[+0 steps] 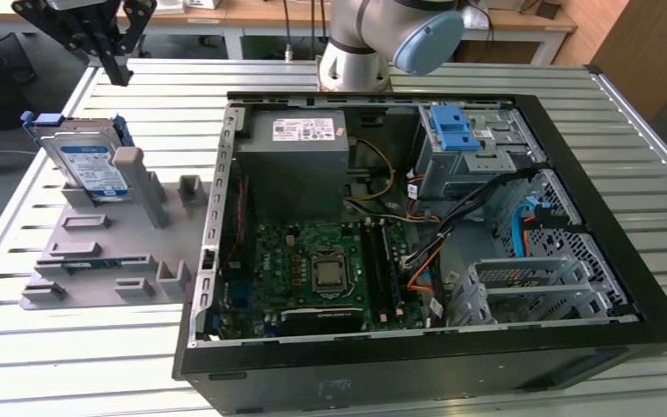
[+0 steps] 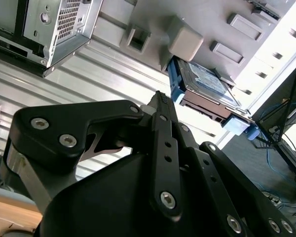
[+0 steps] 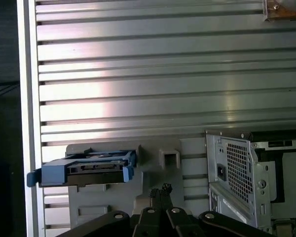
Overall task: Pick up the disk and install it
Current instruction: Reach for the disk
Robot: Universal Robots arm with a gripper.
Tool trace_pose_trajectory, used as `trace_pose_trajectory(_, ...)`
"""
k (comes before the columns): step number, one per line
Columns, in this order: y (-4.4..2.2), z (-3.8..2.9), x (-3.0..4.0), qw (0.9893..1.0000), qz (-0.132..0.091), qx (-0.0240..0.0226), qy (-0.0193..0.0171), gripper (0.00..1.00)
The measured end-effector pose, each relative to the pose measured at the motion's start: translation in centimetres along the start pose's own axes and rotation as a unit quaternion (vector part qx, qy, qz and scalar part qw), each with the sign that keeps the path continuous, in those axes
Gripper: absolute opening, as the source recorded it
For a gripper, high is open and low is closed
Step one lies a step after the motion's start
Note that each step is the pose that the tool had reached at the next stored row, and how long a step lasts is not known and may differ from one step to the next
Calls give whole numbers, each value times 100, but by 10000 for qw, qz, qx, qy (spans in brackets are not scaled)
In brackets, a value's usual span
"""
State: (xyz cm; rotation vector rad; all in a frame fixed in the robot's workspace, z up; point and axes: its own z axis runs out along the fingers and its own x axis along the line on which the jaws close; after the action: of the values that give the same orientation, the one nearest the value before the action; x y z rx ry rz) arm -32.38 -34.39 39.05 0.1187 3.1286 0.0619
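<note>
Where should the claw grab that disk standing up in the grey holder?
Probably its top edge, from straight above. The disk stands on edge in the grey holder, leaning on a post, so the bottom is tucked in and the blue-framed top sticks up free. Pinch across its two flat faces.

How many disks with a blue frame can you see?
1. The disk stands in the grey holder, at the exterior view's left of the computer case. The drive cage could hide more.
</note>
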Motion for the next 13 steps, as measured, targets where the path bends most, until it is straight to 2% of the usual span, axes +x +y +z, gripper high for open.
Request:
trace_pose_trajectory(2, -2, 1, 24, 10000, -1, 18, -1, 11)
trace_pose_trajectory(4, -3, 1, 39, 10000, -1, 69, -5, 11)
trace_pose_trajectory(6, -5, 1, 58, 10000, -2, 98, -7, 11)
trace_pose_trajectory(13, -11, 6, 141, 9999, -2, 105, -8, 11)
